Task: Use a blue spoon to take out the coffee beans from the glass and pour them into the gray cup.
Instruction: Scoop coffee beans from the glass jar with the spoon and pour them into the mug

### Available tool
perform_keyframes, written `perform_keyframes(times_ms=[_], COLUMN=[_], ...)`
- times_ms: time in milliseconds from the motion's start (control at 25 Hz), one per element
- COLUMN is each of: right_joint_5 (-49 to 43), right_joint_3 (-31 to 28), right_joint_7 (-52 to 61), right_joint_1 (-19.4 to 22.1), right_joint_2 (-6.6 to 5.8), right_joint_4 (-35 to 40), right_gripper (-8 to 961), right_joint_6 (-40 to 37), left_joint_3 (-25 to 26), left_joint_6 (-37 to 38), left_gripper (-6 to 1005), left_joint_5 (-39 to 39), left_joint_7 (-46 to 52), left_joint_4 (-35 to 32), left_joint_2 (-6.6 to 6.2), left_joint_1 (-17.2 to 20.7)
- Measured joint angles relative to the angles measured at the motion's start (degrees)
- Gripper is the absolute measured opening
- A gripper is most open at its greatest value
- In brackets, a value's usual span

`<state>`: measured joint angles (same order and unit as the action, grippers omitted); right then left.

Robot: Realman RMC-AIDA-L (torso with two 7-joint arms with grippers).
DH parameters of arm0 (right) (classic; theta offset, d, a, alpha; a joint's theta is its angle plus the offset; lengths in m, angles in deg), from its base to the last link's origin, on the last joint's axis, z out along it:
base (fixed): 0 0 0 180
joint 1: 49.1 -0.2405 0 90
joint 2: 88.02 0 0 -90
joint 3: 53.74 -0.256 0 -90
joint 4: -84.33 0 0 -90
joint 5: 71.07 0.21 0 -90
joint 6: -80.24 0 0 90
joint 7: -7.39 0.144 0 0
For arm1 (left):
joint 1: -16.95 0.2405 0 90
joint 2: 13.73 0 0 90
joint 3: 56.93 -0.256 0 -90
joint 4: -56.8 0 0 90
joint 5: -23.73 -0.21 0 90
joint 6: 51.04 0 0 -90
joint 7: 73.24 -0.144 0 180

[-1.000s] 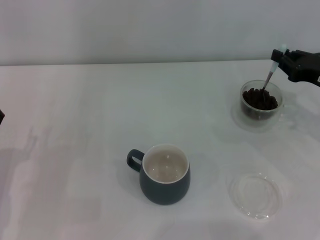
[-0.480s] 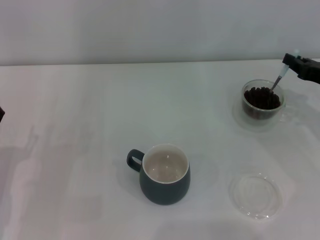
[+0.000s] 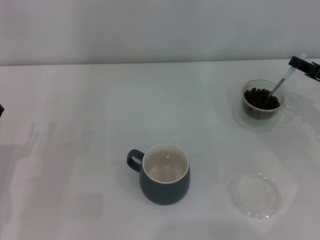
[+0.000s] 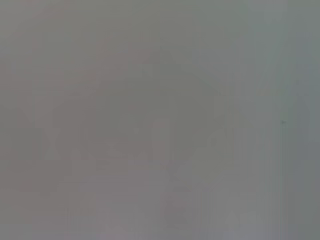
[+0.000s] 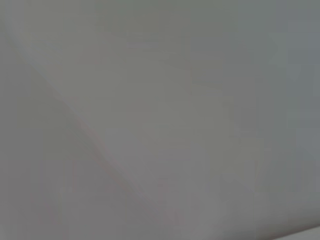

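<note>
The glass (image 3: 262, 106) stands at the far right of the table, full of coffee beans (image 3: 260, 97). The blue spoon (image 3: 287, 76) leans out of it to the right, with its bowl end down among the beans. My right gripper (image 3: 304, 63) shows only partly at the right edge of the head view, shut on the top of the spoon's handle, above and to the right of the glass. The gray cup (image 3: 165, 175) stands at the front middle with its handle to the left, and its cream inside holds no beans. Both wrist views show only a blank grey surface.
A flat shallow clear dish (image 3: 256, 195) lies at the front right, in front of the glass. A dark sliver of my left arm (image 3: 1, 110) shows at the left edge. The white table (image 3: 100, 115) runs back to a pale wall.
My right gripper has moved right, toward the edge of the head view. The spoon has tilted further to the right, with its bowl still in the beans.
</note>
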<state>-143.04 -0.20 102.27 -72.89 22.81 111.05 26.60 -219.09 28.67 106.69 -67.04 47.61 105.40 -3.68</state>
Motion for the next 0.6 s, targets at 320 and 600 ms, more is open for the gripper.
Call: perform_keyframes(times_ms=[320, 600], right_joint_5=[0.1, 0.2], right_joint_3=[-0.3, -1.6], right_joint_7=[6.4, 11.5], right_joint_1=[0.3, 0.7], right_joint_2=[0.04, 0.01], right_joint_4=[0.0, -0.1], right_gripper=[156, 156], right_joint_6=[1.4, 1.4], left_joint_3=[0.0, 0.0], left_joint_6=[0.0, 0.1], left_gripper=[882, 882], left_joint_5=[0.0, 0.3], left_joint_7=[0.0, 0.0], left_joint_4=[0.6, 0.6], left_joint_2=[0.02, 0.03], left_joint_1=[-0.2, -0.2])
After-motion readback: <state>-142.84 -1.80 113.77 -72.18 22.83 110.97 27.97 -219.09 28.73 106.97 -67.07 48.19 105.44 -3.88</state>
